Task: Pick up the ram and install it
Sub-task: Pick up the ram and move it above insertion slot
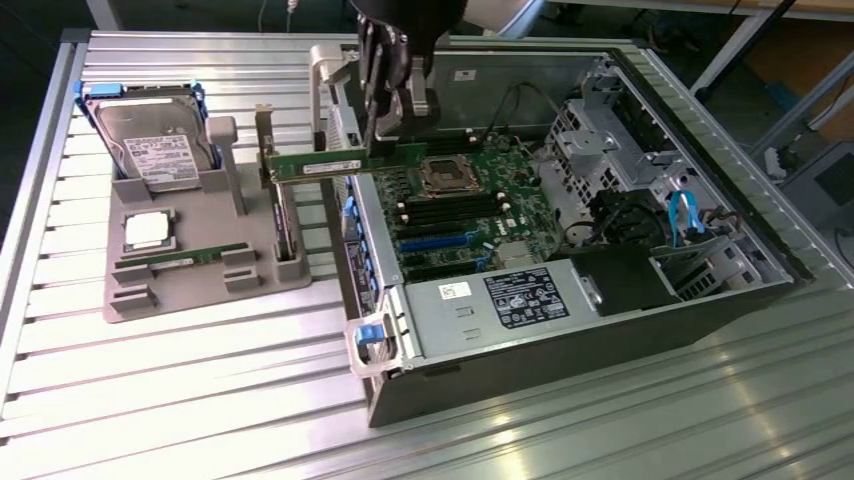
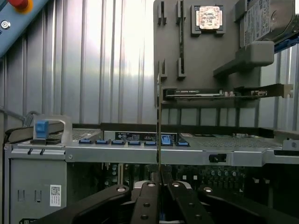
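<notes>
The ram (image 1: 334,164) is a long green stick with a white label, held level in the air over the open computer case's wall on the exterior view's left. My gripper (image 1: 388,138) is shut on the stick's end nearest the motherboard (image 1: 461,205). In the wrist view the ram (image 2: 159,121) appears edge-on as a thin line rising from between my fingertips, with my gripper (image 2: 159,183) clamped on it. The dark memory slots (image 1: 430,214) lie on the board below and a little to the exterior view's right of the stick.
A grey fixture tray (image 1: 200,290) on the exterior view's left holds a hard drive (image 1: 154,145), a silver processor (image 1: 147,231), another green stick (image 1: 178,261) and an upright bracketed card (image 1: 276,205). The case (image 1: 574,300) lies open on the slatted metal table (image 1: 160,390).
</notes>
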